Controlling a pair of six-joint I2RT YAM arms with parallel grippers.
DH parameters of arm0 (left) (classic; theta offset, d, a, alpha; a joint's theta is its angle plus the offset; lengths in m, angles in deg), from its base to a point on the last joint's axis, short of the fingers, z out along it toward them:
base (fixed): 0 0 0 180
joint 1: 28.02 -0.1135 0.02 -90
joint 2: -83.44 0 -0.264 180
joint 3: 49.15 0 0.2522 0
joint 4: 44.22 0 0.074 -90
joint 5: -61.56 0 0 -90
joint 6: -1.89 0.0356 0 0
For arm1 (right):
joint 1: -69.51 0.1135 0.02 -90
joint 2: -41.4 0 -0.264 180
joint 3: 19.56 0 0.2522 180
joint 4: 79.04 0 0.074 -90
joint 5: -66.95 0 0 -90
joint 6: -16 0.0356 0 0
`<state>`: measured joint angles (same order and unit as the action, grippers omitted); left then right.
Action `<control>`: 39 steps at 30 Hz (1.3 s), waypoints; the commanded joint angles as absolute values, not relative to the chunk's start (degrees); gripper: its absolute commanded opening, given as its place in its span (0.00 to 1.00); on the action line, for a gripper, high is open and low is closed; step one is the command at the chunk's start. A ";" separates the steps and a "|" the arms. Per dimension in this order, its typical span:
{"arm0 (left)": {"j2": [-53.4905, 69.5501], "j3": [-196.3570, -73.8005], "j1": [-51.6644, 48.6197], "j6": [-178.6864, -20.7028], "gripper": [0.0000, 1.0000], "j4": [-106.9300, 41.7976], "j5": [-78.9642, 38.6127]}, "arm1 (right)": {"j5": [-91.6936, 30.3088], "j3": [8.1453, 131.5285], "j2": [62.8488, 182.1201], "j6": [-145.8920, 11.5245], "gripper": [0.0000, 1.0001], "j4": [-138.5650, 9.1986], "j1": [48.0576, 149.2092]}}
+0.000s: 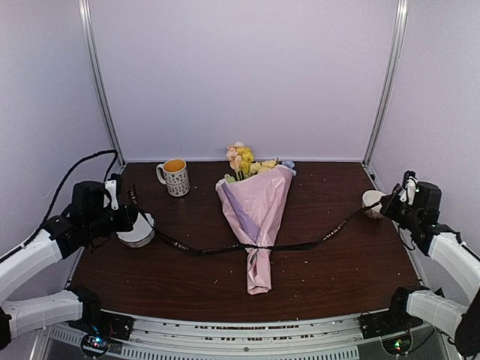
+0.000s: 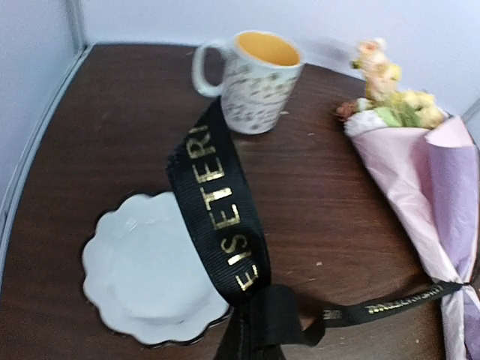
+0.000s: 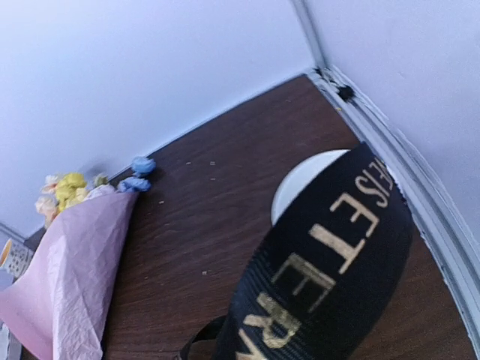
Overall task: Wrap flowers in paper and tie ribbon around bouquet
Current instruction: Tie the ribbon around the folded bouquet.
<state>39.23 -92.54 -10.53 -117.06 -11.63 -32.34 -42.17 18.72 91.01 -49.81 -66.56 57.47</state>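
Note:
The bouquet lies in the middle of the table, its pink paper point(image 1: 255, 210) forming a cone around the flowers point(image 1: 244, 161), blooms toward the back. The black ribbon point(image 1: 202, 249) crosses the cone's narrow lower part and runs out slack to both sides. My left gripper point(image 1: 132, 218) is shut on the ribbon's left end, and gold-lettered ribbon point(image 2: 217, 202) stands in the middle of the left wrist view. My right gripper point(image 1: 384, 204) is shut on the other end, where ribbon point(image 3: 337, 255) hides the fingers. The paper point(image 2: 420, 187) and the blooms point(image 3: 64, 187) show in the wrist views.
A patterned mug point(image 1: 175, 177) with a yellow inside stands at the back left. A white scalloped dish point(image 2: 150, 274) lies under my left gripper. A small white cup point(image 1: 371, 201) sits by my right gripper, close to the right wall rail point(image 3: 405, 187).

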 commanded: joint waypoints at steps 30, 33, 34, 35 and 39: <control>9.74 -146.20 34.29 -77.91 0.00 -25.01 -28.22 | -52.97 38.07 103.08 -79.43 0.96 -77.76 121.72; 8.93 -147.80 34.29 -78.29 0.00 -24.29 -29.57 | -54.62 39.81 109.39 -78.87 0.86 -81.93 121.94; 8.71 -148.23 34.29 -78.32 0.00 -24.08 -29.60 | -53.79 40.42 111.21 -78.29 0.82 -83.39 121.90; 8.61 -148.39 34.29 -78.39 0.00 -24.20 -29.37 | -53.73 41.52 113.16 -78.11 0.80 -84.14 121.91; 8.19 -148.80 34.29 -78.62 0.00 -24.55 -29.03 | -55.97 45.91 119.59 -77.85 0.73 -84.61 121.87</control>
<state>8.65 -146.68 33.98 -78.77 -23.06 -29.30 -52.55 41.67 115.66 -77.18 -79.91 121.62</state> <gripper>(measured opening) 0.010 0.765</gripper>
